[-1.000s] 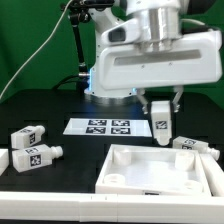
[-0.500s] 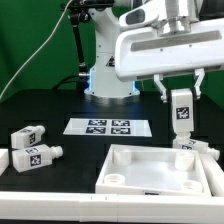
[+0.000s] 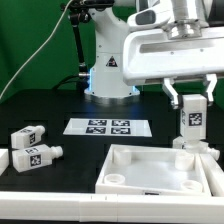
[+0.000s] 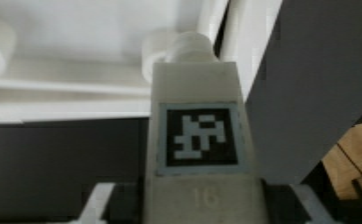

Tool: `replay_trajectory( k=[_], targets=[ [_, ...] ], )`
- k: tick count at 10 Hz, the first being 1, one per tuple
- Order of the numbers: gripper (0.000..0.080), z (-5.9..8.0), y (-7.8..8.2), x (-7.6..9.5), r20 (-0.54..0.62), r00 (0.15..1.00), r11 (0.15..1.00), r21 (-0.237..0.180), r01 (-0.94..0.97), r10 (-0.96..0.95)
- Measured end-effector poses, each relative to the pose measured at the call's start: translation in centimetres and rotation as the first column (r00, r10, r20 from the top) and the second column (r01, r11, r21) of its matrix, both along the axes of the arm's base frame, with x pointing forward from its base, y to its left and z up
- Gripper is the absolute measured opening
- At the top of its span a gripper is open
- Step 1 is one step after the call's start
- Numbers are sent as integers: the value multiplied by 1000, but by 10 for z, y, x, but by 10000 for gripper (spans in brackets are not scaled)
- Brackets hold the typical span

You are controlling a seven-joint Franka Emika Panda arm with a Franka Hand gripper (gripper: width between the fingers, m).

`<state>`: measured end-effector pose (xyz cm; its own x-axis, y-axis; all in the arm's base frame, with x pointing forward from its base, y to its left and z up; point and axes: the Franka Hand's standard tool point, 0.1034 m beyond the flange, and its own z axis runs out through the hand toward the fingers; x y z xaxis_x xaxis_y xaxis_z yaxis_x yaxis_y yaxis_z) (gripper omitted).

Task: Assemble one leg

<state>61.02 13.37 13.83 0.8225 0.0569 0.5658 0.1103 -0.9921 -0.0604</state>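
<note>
Item one, my gripper (image 3: 190, 103): the fingers (image 3: 173, 94) are clenched on the upper part of one leg (image 3: 190, 122). In the wrist view the same gripper (image 4: 199, 192) clasps the leg (image 4: 199, 110) from both sides, with its tag (image 4: 199, 135) facing the camera. Item two, the leg itself: upright, clear of the table, its narrower stub end (image 4: 183, 45) pointing down and away from me. It hangs over the far right part of the tabletop (image 3: 150, 160) and does not touch it. Item three, the tabletop: a white square tray lying flat at the near right of the scene. A round socket (image 3: 117, 178) shows at its near left corner, and I see nothing fitted in any corner. Item four, spare legs: one (image 3: 207, 148) lies just beyond the tabletop's far right edge, and two more (image 3: 28, 136) (image 3: 36, 155) lie close together on the exterior view's left. Item five, the marker board (image 3: 108, 126): flat on the table, farther back, between those groups. Status, in my judgement: the pick and lift are done. Lowering the stub into a corner socket and turning it home are left.
</note>
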Motion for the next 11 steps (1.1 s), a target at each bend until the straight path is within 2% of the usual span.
replay_trajectory(
  k=[2, 5, 6, 7, 8, 10, 11],
  targets=[
    [284, -3, 10, 13, -20, 999, 998, -28, -49, 49],
    [284, -4, 9, 13, -19, 999, 998, -29, -47, 46],
    [284, -5, 7, 13, -21, 998, 998, -35, -54, 53],
    [284, -9, -2, 22, -25, 995, 992, -75, -97, 96],
    [284, -11, -8, 32, -19, 995, 991, -85, -101, 100],
    [284, -16, -9, 38, -18, 995, 991, -88, -103, 102],
    [284, -24, -8, 36, -21, 995, 991, -89, -104, 102]
  ],
)
